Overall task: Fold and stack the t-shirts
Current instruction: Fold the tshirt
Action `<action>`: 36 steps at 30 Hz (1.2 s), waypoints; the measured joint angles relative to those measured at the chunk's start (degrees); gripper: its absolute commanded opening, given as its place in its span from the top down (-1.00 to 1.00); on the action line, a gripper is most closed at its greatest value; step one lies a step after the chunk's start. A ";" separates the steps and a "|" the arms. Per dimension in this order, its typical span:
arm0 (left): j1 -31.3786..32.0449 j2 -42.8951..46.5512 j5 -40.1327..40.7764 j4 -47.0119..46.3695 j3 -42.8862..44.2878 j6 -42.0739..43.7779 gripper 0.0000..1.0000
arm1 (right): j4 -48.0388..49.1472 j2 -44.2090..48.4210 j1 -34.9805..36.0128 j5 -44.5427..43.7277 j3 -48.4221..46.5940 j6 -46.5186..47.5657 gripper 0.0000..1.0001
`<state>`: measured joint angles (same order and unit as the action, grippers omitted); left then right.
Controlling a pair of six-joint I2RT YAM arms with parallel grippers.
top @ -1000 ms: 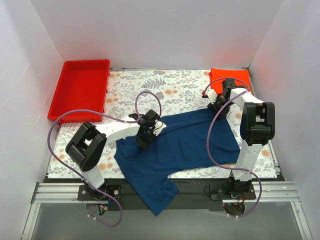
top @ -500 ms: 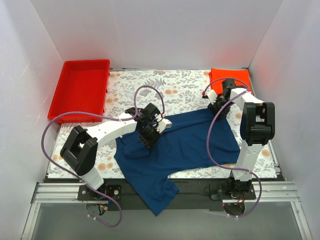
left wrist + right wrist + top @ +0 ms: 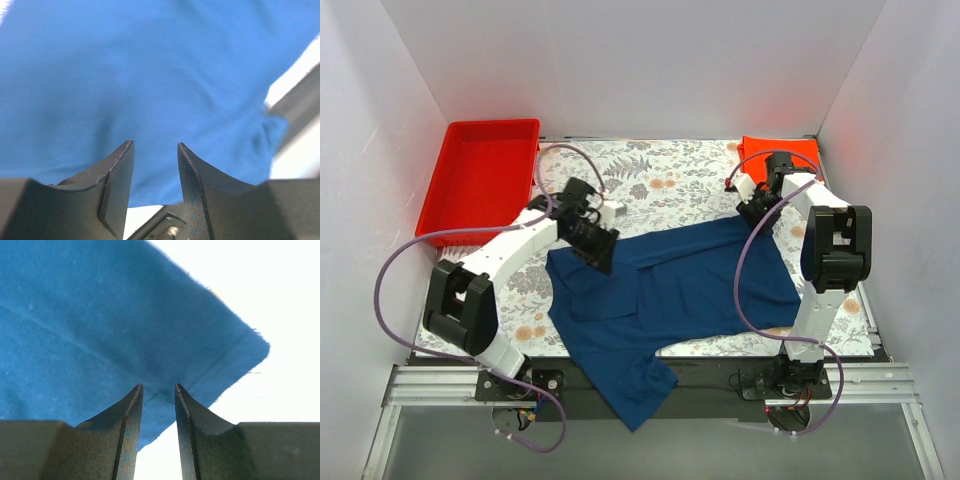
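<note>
One red tray [image 3: 432, 205] sits off to the left of the left pincer [image 3: 598, 243] and farther from the arm bases, well apart from it, with nothing showing inside; the left pincer is open above the far left edge of the navy t-shirt [image 3: 680, 290], its jaws apart with blue cloth beyond them in the wrist view; from that pincer the shirt spreads rightward and back toward the bases, mostly flat on the patterned table [image 3: 670, 180], one end hanging over the near edge; no print shows on it. The right pincer [image 3: 756, 218] is over the shirt's far right corner, jaws parted and holding nothing; just beyond it, in the far right corner, lies the orange-red t-shirt [image 3: 782, 150], folded.

Two shirts, then: one folded, one not; one tray; two pincers, both empty above the navy one.

The step looks like the first fold of the navy shirt; next, I judge, both pincers should go down and grip the far corners.
</note>
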<state>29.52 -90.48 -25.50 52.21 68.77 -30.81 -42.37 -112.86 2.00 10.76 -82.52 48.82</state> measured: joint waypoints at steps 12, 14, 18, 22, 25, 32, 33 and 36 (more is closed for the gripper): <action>-10.95 -4.11 13.75 -6.82 -3.80 -2.29 0.25 | 0.57 -1.49 0.81 -0.48 -6.32 -1.31 0.24; -11.47 -5.70 16.72 -8.04 -5.09 -2.69 0.28 | 0.96 -2.62 1.03 -1.36 -6.01 -1.51 0.24; -13.22 -9.31 22.38 -11.02 -7.58 -2.75 0.35 | 4.09 -3.37 1.31 -4.61 -1.70 -1.66 0.23; -15.32 -10.08 23.23 -12.00 -6.97 -2.69 0.43 | 7.10 -2.21 1.20 -6.23 0.44 -2.01 0.18; -16.00 -12.81 24.48 -11.23 -3.69 -2.14 0.46 | 8.00 -2.05 1.16 -6.58 0.70 -2.95 0.16; -17.70 -26.14 26.84 -10.27 14.64 0.04 0.48 | 8.07 -8.33 0.98 -8.33 -8.55 -6.32 0.10; -18.03 -28.15 26.95 -10.51 17.70 0.44 0.48 | 8.28 -9.44 0.96 -8.46 -10.27 -6.75 0.08; -18.88 -34.14 26.75 -10.51 27.12 1.68 0.42 | 8.76 -11.56 0.85 -8.44 -13.88 -7.74 -0.01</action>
<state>10.63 -124.62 1.26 41.69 95.90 -29.12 -33.61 -124.42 2.85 2.33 -96.40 41.08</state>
